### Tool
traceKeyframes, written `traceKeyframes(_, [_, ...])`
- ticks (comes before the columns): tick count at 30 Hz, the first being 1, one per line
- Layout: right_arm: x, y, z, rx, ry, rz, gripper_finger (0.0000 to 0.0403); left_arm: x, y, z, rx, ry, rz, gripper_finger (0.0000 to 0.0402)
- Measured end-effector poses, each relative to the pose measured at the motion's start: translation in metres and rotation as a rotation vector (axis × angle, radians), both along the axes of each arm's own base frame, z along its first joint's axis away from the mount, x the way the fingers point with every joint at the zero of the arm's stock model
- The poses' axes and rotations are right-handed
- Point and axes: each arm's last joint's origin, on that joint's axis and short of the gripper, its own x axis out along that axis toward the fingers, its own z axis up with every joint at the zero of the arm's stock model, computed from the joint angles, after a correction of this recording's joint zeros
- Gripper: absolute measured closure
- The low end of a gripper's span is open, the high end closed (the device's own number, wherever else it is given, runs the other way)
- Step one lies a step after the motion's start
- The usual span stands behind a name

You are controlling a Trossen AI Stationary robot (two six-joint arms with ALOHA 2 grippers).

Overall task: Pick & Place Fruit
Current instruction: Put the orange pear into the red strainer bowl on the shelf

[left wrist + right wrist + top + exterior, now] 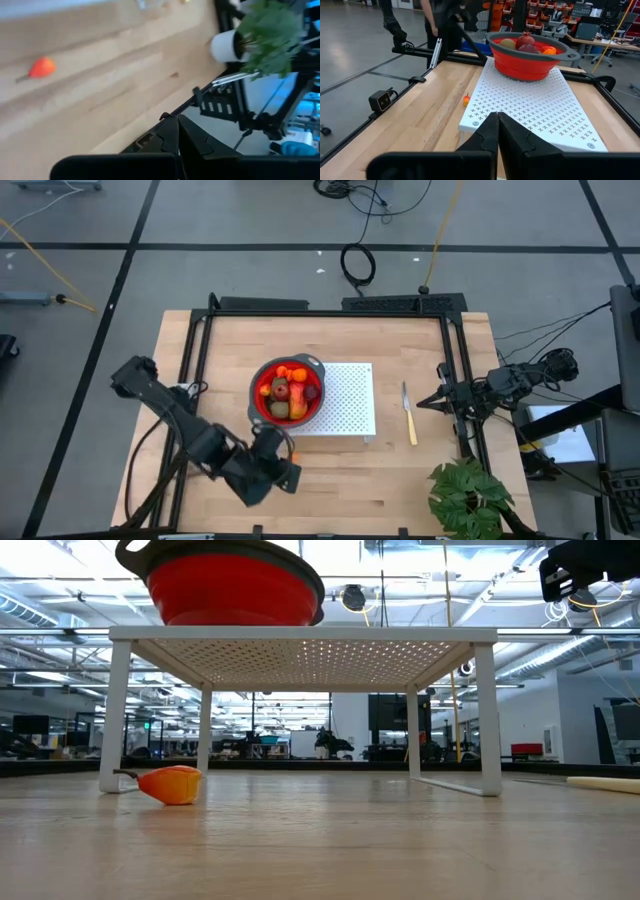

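Note:
A red bowl [287, 390] stands on a white perforated rack [345, 402] at the table's middle. It holds most of the fruit [290, 392]: red, olive-brown, orange and dark red pieces. One small orange fruit piece [172, 784] lies on the table by the rack's near left leg; it also shows in the left wrist view [42, 66] and the right wrist view [466, 100]. My left gripper [288, 477] hangs shut and holds nothing, just toward the near edge from that piece. My right gripper [425, 402] waits shut at the table's right, pointing level toward the rack.
A yellow-handled knife [408, 416] lies right of the rack. A green potted plant [465, 495] stands at the near right corner. A black frame [330, 305] runs round the table. A person [440, 25] stands beyond the left edge.

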Motion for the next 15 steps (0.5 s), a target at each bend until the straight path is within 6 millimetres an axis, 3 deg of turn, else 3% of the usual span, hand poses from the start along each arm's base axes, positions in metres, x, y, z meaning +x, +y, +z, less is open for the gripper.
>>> traceKeyframes(6, [0.000,0.000,-0.003,-0.011,0.026,0.000,0.0403,0.003,-0.027,-0.030,-0.022,0.082,0.041,0.0401])
traceKeyframes(15, [-0.001,0.000,-0.005,-0.019,0.046,0.001,0.0403,0.006,-0.051,-0.083,0.077,0.222,0.116,0.0401])
